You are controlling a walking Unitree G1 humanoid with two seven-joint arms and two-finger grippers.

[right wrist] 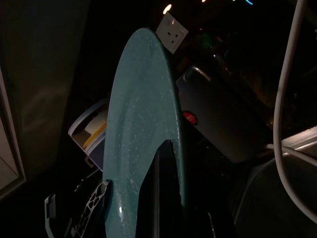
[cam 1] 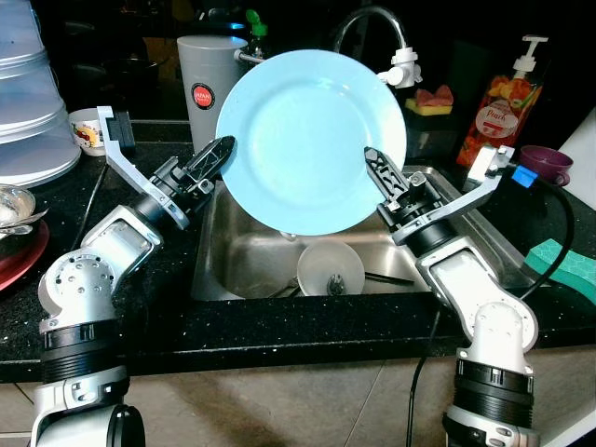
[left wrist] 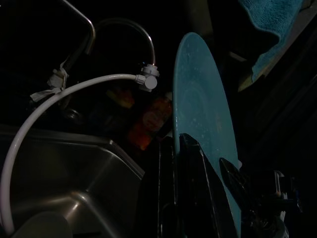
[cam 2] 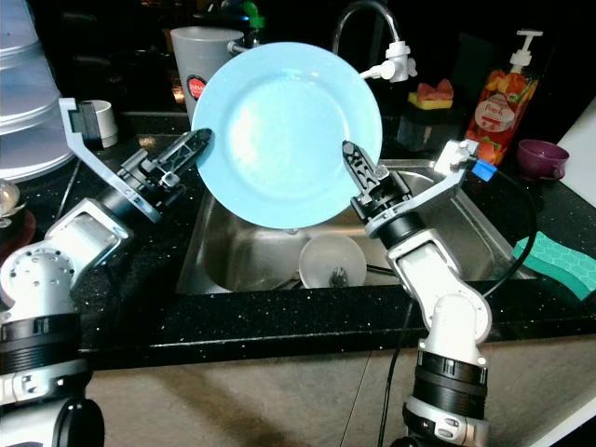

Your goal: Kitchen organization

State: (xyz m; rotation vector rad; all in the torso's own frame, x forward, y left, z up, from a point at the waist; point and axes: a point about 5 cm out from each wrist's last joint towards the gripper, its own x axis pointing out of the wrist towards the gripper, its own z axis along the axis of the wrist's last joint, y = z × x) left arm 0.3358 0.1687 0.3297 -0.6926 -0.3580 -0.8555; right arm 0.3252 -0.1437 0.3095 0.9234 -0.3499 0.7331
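A round light blue plate (cam 1: 312, 140) is held upright on edge above the steel sink (cam 1: 233, 251), its face toward me. My left gripper (cam 1: 222, 151) is shut on the plate's left rim, one black finger lying over the front of the edge. My right gripper (cam 1: 377, 172) is shut on the lower right rim, with one finger across the plate's face. In the left wrist view the plate (left wrist: 203, 109) rises edge-on past the fingers; in the right wrist view the plate (right wrist: 143, 129) stands behind a dark finger.
A white bowl (cam 1: 331, 270) and some utensils lie in the sink under the plate. The faucet (cam 1: 372, 19) arches behind, next to a grey canister (cam 1: 207, 88). A soap bottle (cam 1: 503, 107), purple cup (cam 1: 547, 163) and green cloth (cam 1: 563, 261) sit right; stacked dishes (cam 1: 28, 112) left.
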